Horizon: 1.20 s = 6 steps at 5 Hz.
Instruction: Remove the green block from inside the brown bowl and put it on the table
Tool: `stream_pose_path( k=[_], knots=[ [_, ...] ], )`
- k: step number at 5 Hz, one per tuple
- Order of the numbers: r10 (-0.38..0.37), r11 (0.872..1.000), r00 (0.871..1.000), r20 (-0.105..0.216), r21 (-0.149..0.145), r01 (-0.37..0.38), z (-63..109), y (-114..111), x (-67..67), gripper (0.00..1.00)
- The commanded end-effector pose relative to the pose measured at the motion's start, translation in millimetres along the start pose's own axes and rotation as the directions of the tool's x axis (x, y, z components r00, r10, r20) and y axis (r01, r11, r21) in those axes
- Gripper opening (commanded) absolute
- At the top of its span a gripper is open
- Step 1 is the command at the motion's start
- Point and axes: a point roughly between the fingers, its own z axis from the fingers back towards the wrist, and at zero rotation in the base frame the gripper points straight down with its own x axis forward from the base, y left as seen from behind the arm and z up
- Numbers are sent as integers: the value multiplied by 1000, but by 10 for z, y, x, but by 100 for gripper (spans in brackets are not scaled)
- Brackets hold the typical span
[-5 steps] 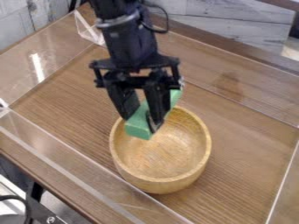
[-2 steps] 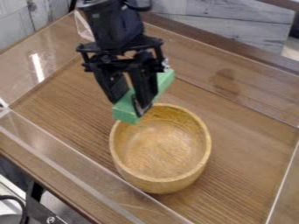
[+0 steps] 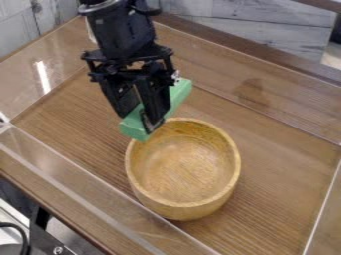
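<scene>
Camera view looks down at a black gripper (image 3: 144, 112) with its fingers clamped on the green block (image 3: 154, 112), a flat, plain, bright green slab held tilted in the air over the far-left rim of the brown bowl (image 3: 184, 169). That bowl is round, thick-walled, pale wood with fine grain. It sits on the table (image 3: 273, 110), streaky wood-grain with glossy clear walls. The fingers hide the block's middle, and the arm's top is cut off.

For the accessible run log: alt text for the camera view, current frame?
A black robot claw holds a green block, tilted, in the air over the left rim of an empty brown bowl. The bowl sits on a wood-grain table bordered by clear walls.
</scene>
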Motion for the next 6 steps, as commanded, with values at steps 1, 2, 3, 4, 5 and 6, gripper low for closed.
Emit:
stream_pose_path(
  k=[1, 2, 3, 4, 5, 6],
  knots=[
    [-26, 1000, 999, 40, 13, 25, 48, 61, 61, 0],
    [-37, 999, 998, 43, 14, 36, 15, 105, 75, 0],
    [-44, 999, 998, 46, 14, 44, -17, 145, 88, 0],
    [-52, 999, 998, 47, 14, 51, -49, 179, 97, 0],
    [-56, 998, 997, 49, 12, 56, -74, 207, 108, 0],
    [-61, 998, 997, 50, 10, 61, -104, 236, 121, 0]
  ],
)
